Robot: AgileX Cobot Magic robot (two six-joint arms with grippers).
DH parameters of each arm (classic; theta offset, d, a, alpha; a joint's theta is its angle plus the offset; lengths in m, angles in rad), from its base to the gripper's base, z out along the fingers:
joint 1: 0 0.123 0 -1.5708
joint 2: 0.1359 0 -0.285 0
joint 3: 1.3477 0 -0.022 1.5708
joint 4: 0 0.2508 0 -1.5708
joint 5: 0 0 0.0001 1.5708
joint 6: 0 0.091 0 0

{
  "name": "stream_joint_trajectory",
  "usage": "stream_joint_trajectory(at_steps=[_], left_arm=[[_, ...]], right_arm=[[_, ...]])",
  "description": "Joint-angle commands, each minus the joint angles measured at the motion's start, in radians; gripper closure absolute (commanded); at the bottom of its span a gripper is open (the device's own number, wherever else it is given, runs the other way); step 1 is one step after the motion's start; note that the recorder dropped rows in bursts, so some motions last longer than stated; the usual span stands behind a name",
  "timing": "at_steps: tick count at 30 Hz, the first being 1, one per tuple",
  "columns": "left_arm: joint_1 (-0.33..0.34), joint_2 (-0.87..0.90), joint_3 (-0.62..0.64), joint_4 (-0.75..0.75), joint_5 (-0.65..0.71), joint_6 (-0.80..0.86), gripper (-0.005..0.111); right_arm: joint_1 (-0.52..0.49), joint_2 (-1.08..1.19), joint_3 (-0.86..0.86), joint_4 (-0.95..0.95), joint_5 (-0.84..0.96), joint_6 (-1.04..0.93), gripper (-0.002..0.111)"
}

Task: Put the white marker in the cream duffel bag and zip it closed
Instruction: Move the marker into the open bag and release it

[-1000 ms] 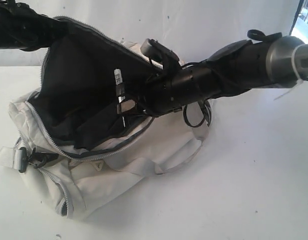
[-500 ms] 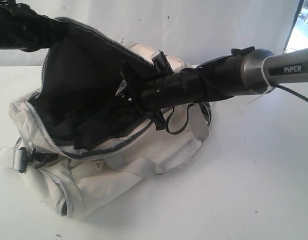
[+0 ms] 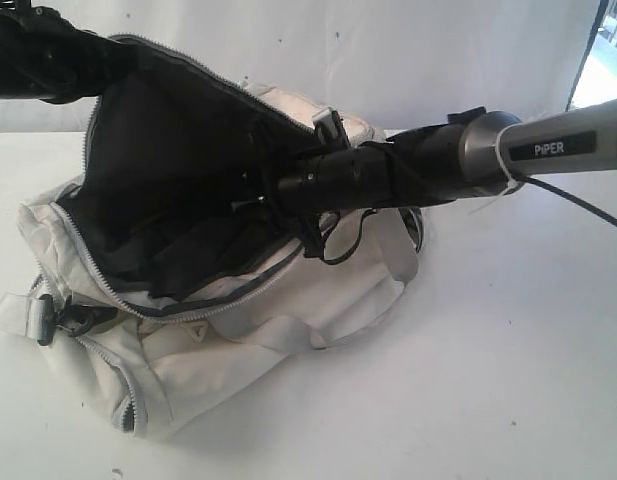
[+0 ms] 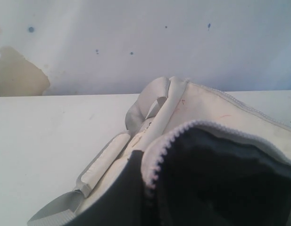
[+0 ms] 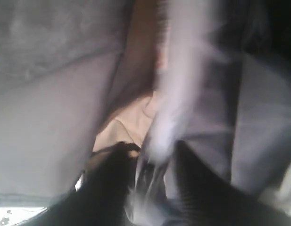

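The cream duffel bag (image 3: 238, 340) lies on the table with its dark-lined top flap (image 3: 168, 130) held up. My left gripper (image 3: 110, 55) is shut on the flap's zipper edge. The left wrist view shows one dark finger (image 4: 128, 190) pressed against the zipper teeth (image 4: 157, 157). My right gripper (image 3: 258, 192) reaches inside the opening, partly open around the white marker (image 3: 250, 203), of which only a pale bit shows. In the right wrist view the marker (image 5: 171, 108) is a blurred white streak between my two dark fingers (image 5: 112, 179), against the grey lining.
Pale webbing straps (image 3: 373, 290) drape over the bag's right side under my right arm (image 3: 458, 155). A black clip (image 3: 63, 320) sits at the bag's left end. White tabletop (image 3: 468, 380) surrounds the bag, with a white wall (image 4: 136, 42) behind.
My right arm has pushed leftward and deeper into the bag. The marker, seen upright at the opening before, is now mostly hidden inside. The left gripper still holds the flap.
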Motion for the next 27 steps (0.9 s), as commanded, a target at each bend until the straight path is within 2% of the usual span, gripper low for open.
stream_joint_trajectory(at_steps=[1,2,3,5,7,9,15,23,25,27], left_arm=[[0.004,-0.002,-0.008,-0.003,-0.007,0.000,0.106],[0.004,-0.002,-0.008,-0.003,-0.007,0.000,0.106],[0.004,-0.002,-0.008,-0.003,-0.007,0.000,0.106],[0.004,-0.002,-0.008,-0.003,-0.005,0.000,0.106],[0.004,-0.002,-0.008,-0.003,-0.004,0.000,0.106],[0.004,-0.002,-0.008,-0.003,-0.004,0.000,0.106],[0.004,-0.002,-0.008,-0.003,-0.004,0.000,0.106],[0.004,-0.002,-0.008,-0.003,0.012,0.000,0.106],[0.004,-0.002,-0.008,-0.003,0.042,0.000,0.106],[0.004,-0.002,-0.008,-0.003,0.065,0.000,0.106]], right_arm=[[0.000,0.003,-0.026,0.021,-0.001,-0.002,0.045],[0.000,0.003,-0.030,0.021,-0.001,-0.002,0.037],[0.000,0.003,-0.030,0.021,0.008,-0.002,0.034],[0.000,0.003,-0.032,0.021,0.023,-0.002,0.034],[0.000,0.001,-0.032,0.008,0.129,-0.032,0.035],[-0.002,-0.005,-0.032,-0.122,0.213,-0.039,0.046],[-0.023,-0.024,-0.032,-0.326,0.377,-0.035,0.067],[-0.053,-0.066,-0.044,-0.636,0.508,0.042,0.096],[-0.059,-0.097,-0.044,-0.824,0.528,0.083,0.108],[-0.060,-0.133,-0.044,-0.979,0.533,0.140,0.108]])
